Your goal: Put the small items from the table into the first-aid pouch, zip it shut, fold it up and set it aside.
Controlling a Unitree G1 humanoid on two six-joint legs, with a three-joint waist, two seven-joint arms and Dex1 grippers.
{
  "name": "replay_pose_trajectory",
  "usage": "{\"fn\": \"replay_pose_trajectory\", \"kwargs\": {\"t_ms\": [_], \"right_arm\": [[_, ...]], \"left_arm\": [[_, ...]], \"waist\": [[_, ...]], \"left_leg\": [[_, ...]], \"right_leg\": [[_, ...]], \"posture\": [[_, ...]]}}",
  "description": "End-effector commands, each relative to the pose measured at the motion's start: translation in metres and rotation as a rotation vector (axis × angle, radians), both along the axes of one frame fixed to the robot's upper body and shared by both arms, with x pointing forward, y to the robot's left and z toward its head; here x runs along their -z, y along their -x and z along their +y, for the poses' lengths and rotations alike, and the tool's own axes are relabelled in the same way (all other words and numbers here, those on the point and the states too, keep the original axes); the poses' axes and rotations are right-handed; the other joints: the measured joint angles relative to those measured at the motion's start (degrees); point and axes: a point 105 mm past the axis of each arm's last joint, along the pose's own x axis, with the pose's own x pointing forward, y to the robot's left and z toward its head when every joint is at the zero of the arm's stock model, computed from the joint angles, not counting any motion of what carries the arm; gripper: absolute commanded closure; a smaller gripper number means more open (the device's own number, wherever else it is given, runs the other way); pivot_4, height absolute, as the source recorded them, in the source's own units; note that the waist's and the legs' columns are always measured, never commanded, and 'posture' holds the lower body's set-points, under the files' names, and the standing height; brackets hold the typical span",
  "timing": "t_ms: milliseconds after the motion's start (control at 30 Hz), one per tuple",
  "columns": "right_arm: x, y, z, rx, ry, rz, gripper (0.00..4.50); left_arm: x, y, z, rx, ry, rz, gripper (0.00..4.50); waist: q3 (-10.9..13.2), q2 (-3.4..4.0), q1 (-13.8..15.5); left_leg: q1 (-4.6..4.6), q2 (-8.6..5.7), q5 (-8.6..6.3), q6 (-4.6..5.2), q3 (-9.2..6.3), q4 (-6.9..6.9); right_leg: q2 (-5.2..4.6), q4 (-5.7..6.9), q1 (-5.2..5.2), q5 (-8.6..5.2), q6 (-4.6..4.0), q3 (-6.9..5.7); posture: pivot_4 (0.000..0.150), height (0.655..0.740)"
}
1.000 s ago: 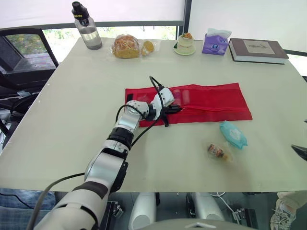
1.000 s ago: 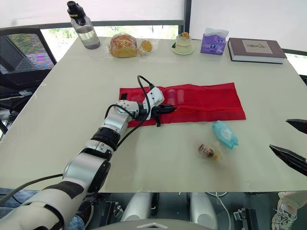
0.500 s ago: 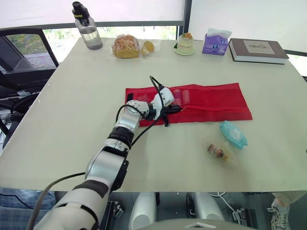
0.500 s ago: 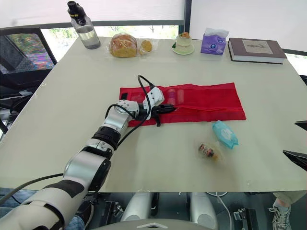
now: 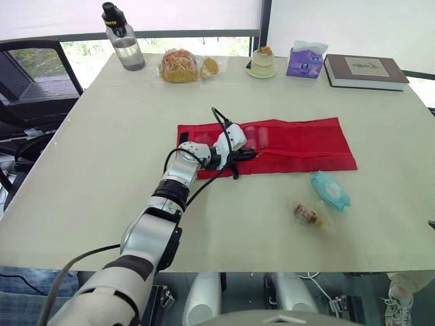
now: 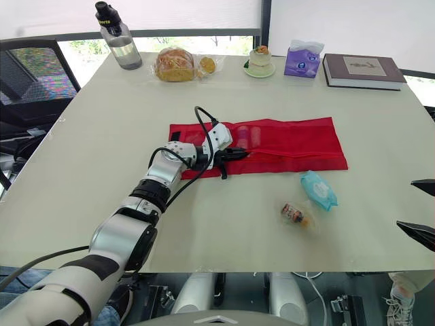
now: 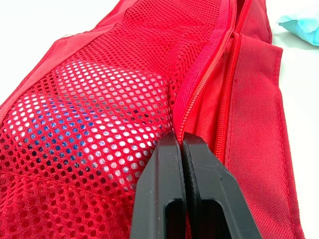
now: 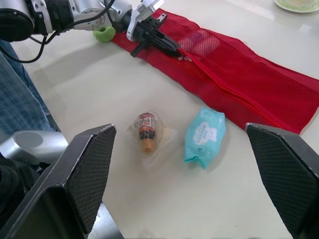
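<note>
Pouch point(image 5: 299, 146) lies flat, table ctr; soft mesh, light, limp. L gripper point(image 5: 253, 155) pinched shut on zip point(image 7: 197, 74) near 9 o'clock end: hold there. R gripper point(image 6: 406, 204) open, at 4 o'clock.

Left arm stretched forward, its gripper point(image 5: 249, 155) pinched tight. Right gripper point(image 8: 180, 128) is moving at the right of the table, jaws spread wide.

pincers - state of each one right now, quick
Left pincer: shut on the zip of the pouch.
Right pincer: open, holding nothing.
</note>
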Motion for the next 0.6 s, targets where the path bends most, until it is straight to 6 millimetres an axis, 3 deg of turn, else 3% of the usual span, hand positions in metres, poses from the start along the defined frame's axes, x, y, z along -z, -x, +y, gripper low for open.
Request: {"fn": "replay_pose_trajectory", "kwargs": {"t_ms": [33, 233, 433, 600], "right_arm": [[0.010, 0.003, 0.013, -0.047, -0.008, 0.025, 0.08], [0.031, -0.002, 0.032, -0.058, -0.019, 0.040, 0.08], [0.068, -0.009, 0.045, -0.018, 0.090, 0.041, 0.08], [0.087, -0.020, 0.063, -0.028, 0.127, 0.005, 0.08]], "left_arm": [[-0.011, -0.005, 0.003, -0.014, 0.007, -0.039, 4.50], [-0.012, -0.006, 0.000, -0.013, 0.008, -0.043, 4.50], [-0.014, -0.007, -0.004, -0.008, 0.010, -0.047, 4.50], [-0.015, -0.006, -0.008, 0.005, 0.011, -0.047, 4.50]], "waist": [[0.0, 0.00, 0.0], [0.0, 0.00, 0.0], [0.0, 0.01, 0.2], [0.0, 0.01, 0.1]], "left_leg": [[0.00, 0.00, 0.00, 0.00, -0.02, 0.00], [-0.01, 0.00, 0.00, 0.00, -0.02, 0.03], [-0.02, 0.00, 0.00, 0.00, -0.02, 0.04], [-0.02, 0.00, 0.00, 0.00, -0.02, 0.08]], "right_leg": [[0.01, 0.00, 0.00, 0.00, 0.00, -0.02], [0.01, 0.01, 0.00, 0.00, 0.00, -0.01], [0.00, 0.01, 0.00, 0.00, 0.01, -0.02], [0.00, 0.02, 0.00, 0.00, 0.01, -0.02]], "posture": [[0.150, 0.7400], [0.150, 0.7400], [0.150, 0.7400], [0.150, 0.7400]]}}
